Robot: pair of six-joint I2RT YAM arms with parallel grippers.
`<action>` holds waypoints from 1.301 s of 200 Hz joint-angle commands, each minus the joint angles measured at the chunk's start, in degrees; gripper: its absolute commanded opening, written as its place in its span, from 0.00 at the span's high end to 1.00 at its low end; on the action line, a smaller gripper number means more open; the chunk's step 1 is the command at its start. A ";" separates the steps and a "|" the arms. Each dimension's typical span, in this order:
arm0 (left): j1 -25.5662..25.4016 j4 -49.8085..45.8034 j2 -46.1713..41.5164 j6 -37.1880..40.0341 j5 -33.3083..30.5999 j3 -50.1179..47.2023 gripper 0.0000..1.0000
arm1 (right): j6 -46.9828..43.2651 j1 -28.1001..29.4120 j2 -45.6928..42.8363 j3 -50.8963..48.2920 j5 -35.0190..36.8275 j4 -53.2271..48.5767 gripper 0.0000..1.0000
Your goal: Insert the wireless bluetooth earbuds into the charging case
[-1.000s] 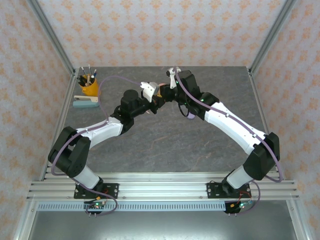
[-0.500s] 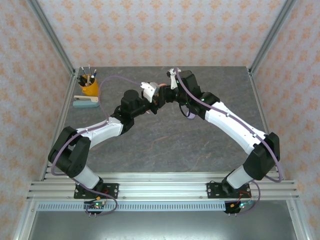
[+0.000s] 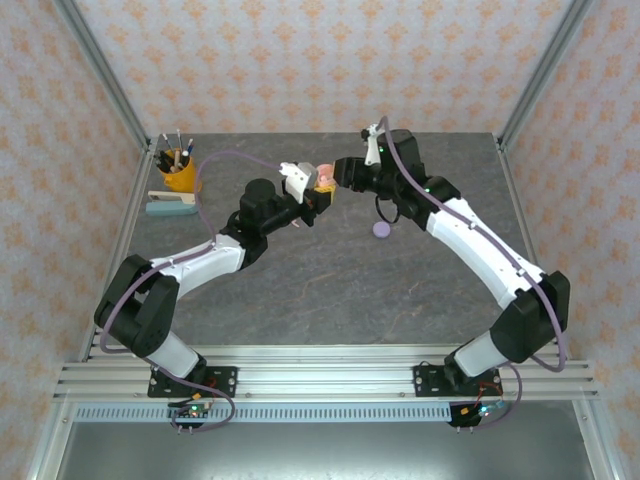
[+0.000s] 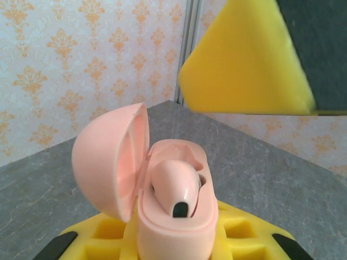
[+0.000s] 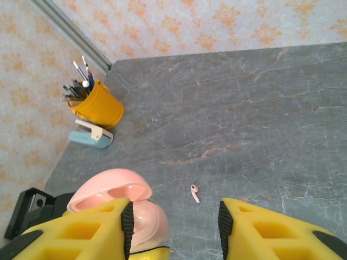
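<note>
Now that the right gripper (image 3: 346,171) has drawn back toward the upper right of the top view, away from the spot at centre where it was pressed in against the charging case (image 3: 324,178) a second ago, the case stands in plain sight. A purple case (image 3: 382,230) also shows on the table (image 3: 330,290) below the arm. The jaws have spread during the same stretch, which reads as a release. In the left wrist view a pale pink seated earbud (image 4: 174,189) sits in one well of the open case, with the lid swung back to the left of the frame. One yellow pad of the right gripper hangs apart from it at the upper right. So one bud appears to be home, and the well beside it looks empty.

In its own wrist view the right gripper stands partly open, with bare table between its fingers (image 5: 271,233). It holds nothing and touches nothing, and the pink case lies at the lower left of that frame, just past one finger. A loose earbud (image 5: 194,193), also pale pink, lies on the table at lower centre, a little apart from the case, and is probably the next pick.

The left gripper (image 3: 314,193) is clamped tight on the base of the charging case, with the case's opening turned toward the other arm
</note>
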 commanded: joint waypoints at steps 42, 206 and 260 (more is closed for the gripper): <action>2.39 6.81 -4.04 -1.80 -5.33 -2.94 1.00 | 9.22 -3.01 -3.60 -0.58 2.10 -1.20 0.51; 13.65 2.52 -20.34 -3.33 -17.98 -15.70 1.00 | 8.22 8.46 43.55 29.68 4.56 -24.90 0.46; 14.32 2.82 -21.27 -3.77 -18.58 -16.24 1.00 | 7.13 10.77 53.76 42.96 10.07 -30.12 0.48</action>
